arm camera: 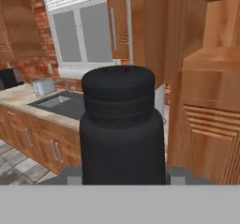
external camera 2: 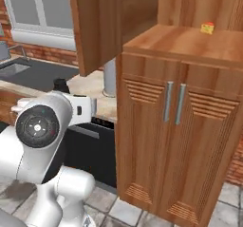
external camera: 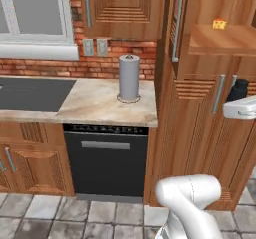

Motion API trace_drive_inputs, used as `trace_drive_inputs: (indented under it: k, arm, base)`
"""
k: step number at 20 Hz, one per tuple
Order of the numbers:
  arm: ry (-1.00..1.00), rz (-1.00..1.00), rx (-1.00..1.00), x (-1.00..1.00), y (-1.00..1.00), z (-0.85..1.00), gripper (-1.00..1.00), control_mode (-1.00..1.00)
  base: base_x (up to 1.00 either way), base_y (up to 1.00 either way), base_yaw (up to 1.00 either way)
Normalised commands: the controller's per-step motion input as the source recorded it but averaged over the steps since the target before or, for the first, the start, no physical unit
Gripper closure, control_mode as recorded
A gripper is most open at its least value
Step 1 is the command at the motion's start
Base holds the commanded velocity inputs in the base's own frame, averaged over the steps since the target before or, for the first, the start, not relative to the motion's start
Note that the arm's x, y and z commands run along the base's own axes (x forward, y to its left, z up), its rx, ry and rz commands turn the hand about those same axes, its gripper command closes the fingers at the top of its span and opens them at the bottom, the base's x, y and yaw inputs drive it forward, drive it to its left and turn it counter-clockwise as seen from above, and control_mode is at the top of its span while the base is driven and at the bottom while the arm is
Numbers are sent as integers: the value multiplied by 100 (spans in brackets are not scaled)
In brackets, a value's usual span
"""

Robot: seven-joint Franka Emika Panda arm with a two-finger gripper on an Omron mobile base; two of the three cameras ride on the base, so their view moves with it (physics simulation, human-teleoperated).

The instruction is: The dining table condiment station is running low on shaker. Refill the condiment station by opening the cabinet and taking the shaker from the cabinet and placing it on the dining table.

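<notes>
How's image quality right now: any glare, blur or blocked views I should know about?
Hand view: the black shaker, held between the fingers, blocks the centre and looks soft up close. Left base view: even light, no glare, a faint shadow under the paper towel roll. Right base view: the open cabinet door and the robot's own arm cover much of the left; the cheese wedge stays sharp.

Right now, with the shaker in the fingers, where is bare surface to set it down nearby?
The counter is bare between the dark sink basin and the paper towel roll. The open cabinet shelf is free left of the cheese wedge. The shaker sits gripped.
</notes>
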Motion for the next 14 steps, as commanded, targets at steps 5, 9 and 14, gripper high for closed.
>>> trace_drive_inputs:
  k: [5, 9, 14]
  arm:
    - [0, 0, 0, 0, 0, 0, 100, 100]
    - [0, 0, 0, 0, 0, 0, 100, 100]
    - [0, 0, 0, 0, 0, 0, 100, 100]
  base:
    - [-14, 77, 69]
    - [-23, 50, 71]
    - [-43, 23, 70]
